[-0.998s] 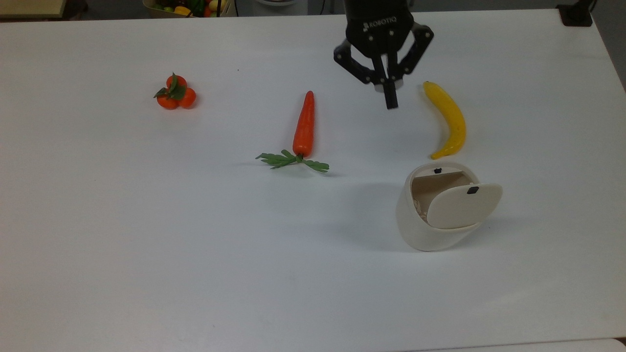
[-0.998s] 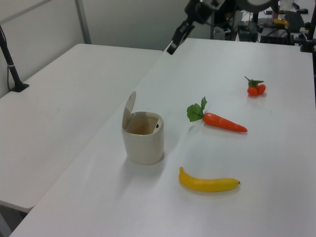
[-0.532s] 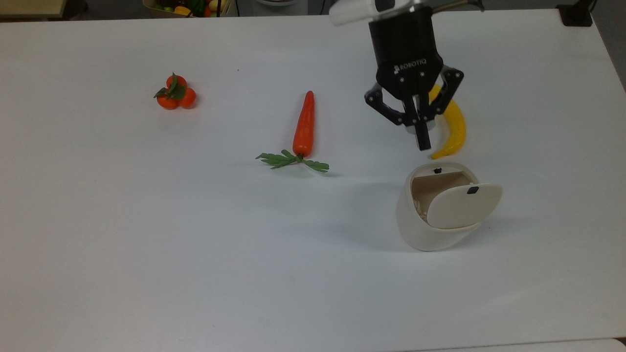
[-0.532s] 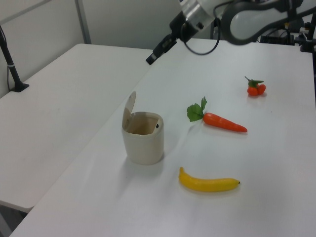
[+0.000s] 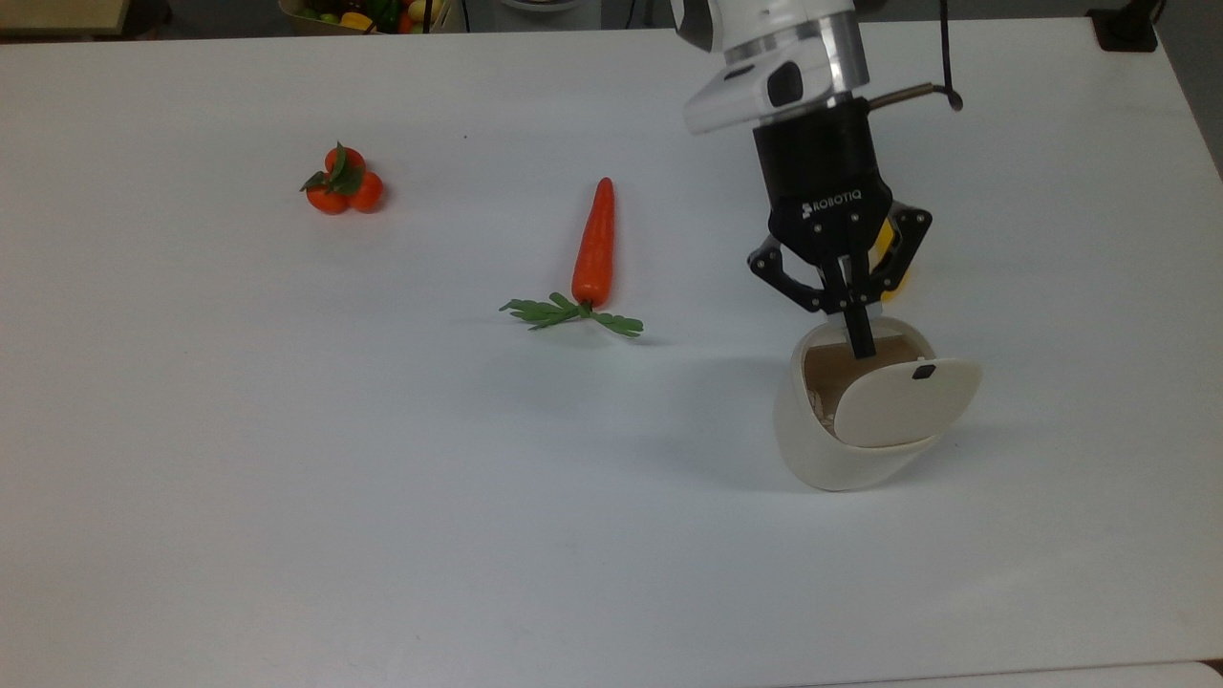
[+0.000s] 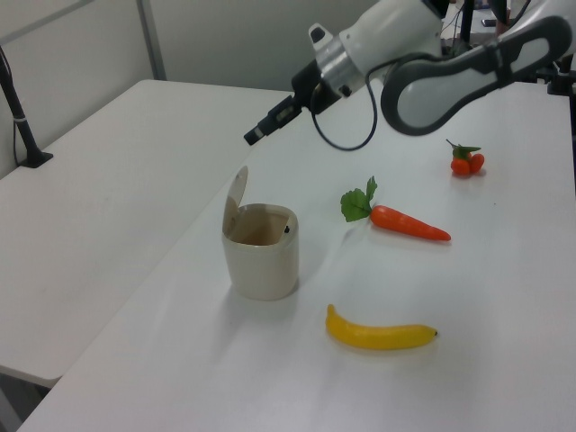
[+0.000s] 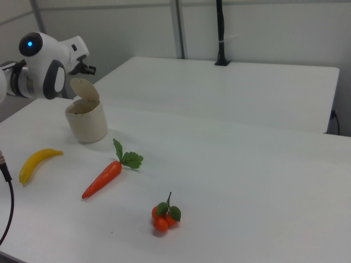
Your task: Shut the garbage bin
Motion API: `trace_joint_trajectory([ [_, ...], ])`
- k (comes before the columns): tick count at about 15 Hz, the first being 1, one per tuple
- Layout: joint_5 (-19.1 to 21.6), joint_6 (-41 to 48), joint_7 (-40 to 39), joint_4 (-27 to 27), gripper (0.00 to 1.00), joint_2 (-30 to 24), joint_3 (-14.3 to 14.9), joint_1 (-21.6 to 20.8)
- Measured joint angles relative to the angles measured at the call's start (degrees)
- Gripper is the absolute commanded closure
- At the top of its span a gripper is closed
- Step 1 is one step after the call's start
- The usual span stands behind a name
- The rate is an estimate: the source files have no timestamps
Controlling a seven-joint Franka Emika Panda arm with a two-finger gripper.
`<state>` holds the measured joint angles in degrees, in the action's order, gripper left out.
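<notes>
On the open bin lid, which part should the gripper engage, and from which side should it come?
Probably the lid's free upper edge, pushed rather than pinched. It stands nearly upright on the garbage bin, hinged at the rim on the left view's left. So the shut gripper, hovering above, would best come down behind it from the left view's left and press it toward the opening.

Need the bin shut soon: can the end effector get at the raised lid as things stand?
Probably yes. The end effector hovers above the garbage bin, fingers together, and nothing stands between it and the upright lid.
</notes>
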<state>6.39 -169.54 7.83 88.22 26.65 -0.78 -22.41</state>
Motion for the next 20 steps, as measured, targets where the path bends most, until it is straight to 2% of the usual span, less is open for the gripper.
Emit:
trace_joint_trajectory([
  [7, -2.62, -1.02, 0.00, -2.30, 1.00, 4.29, 0.00, -0.37],
  [13, -2.84, -1.02, 0.00, -2.55, 1.00, 4.44, -0.17, -0.40],
  [16, -2.85, -1.02, 0.00, -2.27, 1.00, 4.44, -1.79, -0.39],
  [20, -2.86, -0.86, 0.00, -1.16, 1.00, 3.97, -2.51, -0.38],
])
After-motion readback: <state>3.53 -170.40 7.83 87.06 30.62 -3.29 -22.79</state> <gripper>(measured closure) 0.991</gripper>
